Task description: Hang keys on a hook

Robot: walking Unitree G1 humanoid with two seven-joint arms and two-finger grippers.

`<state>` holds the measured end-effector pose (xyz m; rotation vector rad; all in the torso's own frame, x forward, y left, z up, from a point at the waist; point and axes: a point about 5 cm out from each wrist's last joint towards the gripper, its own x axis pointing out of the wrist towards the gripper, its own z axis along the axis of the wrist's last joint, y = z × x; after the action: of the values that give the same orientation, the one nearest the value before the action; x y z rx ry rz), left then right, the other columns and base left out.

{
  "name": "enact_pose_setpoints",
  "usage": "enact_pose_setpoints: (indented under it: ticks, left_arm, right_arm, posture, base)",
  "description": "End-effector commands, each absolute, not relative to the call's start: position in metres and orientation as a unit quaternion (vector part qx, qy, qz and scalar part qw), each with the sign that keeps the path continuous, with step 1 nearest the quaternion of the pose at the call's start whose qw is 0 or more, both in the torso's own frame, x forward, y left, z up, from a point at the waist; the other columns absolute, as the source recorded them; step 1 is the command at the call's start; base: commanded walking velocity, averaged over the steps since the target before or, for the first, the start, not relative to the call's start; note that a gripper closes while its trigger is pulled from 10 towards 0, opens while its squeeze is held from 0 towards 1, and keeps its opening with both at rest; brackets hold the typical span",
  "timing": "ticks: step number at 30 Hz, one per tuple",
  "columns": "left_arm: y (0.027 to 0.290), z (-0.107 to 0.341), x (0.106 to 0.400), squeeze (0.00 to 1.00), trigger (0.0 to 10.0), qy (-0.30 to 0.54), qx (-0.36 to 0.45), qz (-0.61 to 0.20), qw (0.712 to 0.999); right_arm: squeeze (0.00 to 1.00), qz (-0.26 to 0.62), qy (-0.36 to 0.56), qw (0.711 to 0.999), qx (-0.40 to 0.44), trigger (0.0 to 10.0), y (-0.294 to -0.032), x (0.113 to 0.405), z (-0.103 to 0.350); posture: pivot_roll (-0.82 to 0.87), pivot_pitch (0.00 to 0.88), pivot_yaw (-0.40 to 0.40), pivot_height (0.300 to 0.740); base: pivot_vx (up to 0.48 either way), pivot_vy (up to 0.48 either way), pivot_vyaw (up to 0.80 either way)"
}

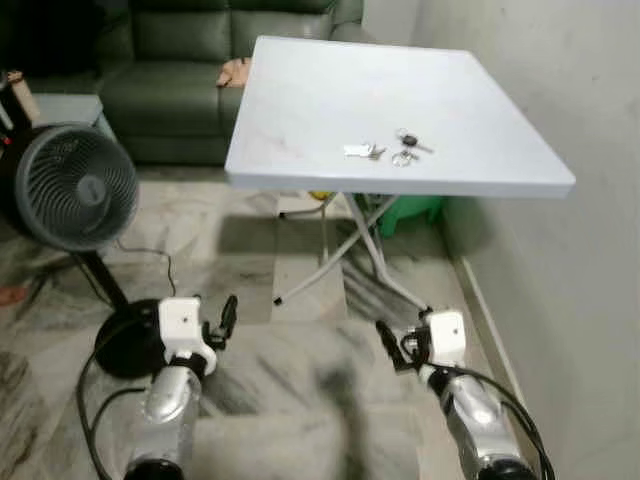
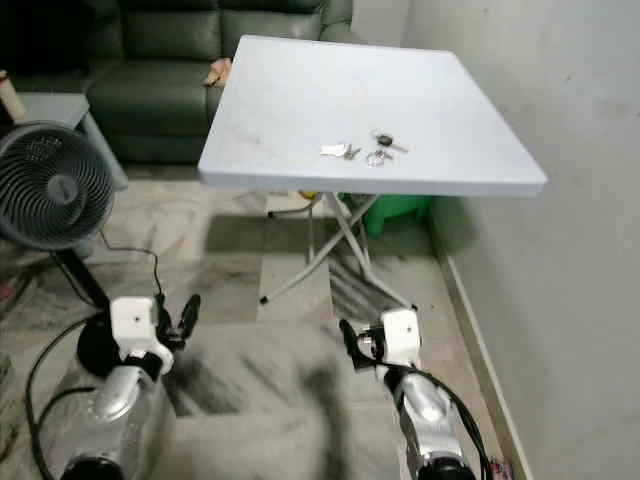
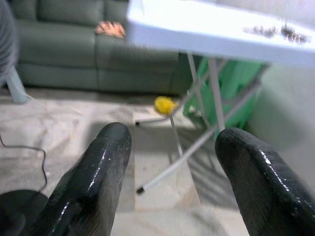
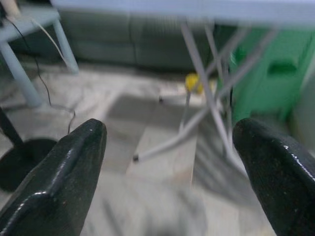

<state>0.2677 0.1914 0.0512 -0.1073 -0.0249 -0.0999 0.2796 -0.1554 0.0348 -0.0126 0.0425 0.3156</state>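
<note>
A bunch of keys lies on the white folding table, close to its near edge: a silver tag, a ring and a black fob. Both arms are held over the marble floor, short of the table. My left gripper is open, and in the left wrist view its fingers stand apart with nothing between them, pointing at the table's legs. My right gripper is open wide and empty too. From the left wrist the keys appear blurred on the table top.
A black standing fan is at my left, its base and cord on the floor by my left arm. A green sofa lies behind the table. A wall runs along the right. Under the table are a green plastic stool and a yellow ball.
</note>
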Motion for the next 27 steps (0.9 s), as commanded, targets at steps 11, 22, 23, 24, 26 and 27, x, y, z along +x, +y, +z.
enact_pose_setpoints:
  ticks: [11,22,23,24,26,27]
  left_arm:
    - [0.183,0.096,0.257,0.0,10.0,-0.066,-0.07,-0.071,0.993]
    - [0.189,0.1,0.254,0.0,10.0,-0.052,-0.057,-0.077,0.994]
    - [0.189,0.101,0.254,0.0,10.0,-0.052,-0.057,-0.078,0.994]
    - [0.189,0.101,0.255,0.0,10.0,-0.051,-0.056,-0.079,0.994]
    - [0.189,0.101,0.255,0.0,10.0,-0.051,-0.053,-0.079,0.994]
    - [0.189,0.102,0.255,0.0,10.0,-0.051,-0.053,-0.079,0.994]
  right_arm:
    - [0.0,0.164,-0.077,0.983,0.02,10.0,-0.146,0.283,0.089]
    - [0.0,0.166,-0.062,0.984,0.024,10.0,-0.146,0.282,0.092]
    - [0.0,0.166,-0.062,0.984,0.024,10.0,-0.146,0.282,0.093]
    - [0.0,0.167,-0.063,0.984,0.024,10.0,-0.146,0.282,0.094]
    - [0.0,0.167,-0.063,0.984,0.025,10.0,-0.145,0.282,0.095]
    - [0.0,0.167,-0.063,0.984,0.025,10.0,-0.145,0.282,0.095]
  posture:
    - [-0.21,0.088,-0.026,0.74]
    - [-0.2,0.08,-0.027,0.74]
    - [-0.2,0.079,-0.027,0.74]
    - [-0.2,0.077,-0.026,0.74]
    - [-0.2,0.077,-0.026,0.74]
    - [-0.2,0.077,-0.026,0.74]
  base:
    - [0.0,0.0,0.0]
    - [0.118,0.0,0.0]
    - [0.409,0.0,0.0]
    - [0.401,0.0,0.0]
    - [0.401,0.0,0.0]
    - [0.401,0.0,0.0]
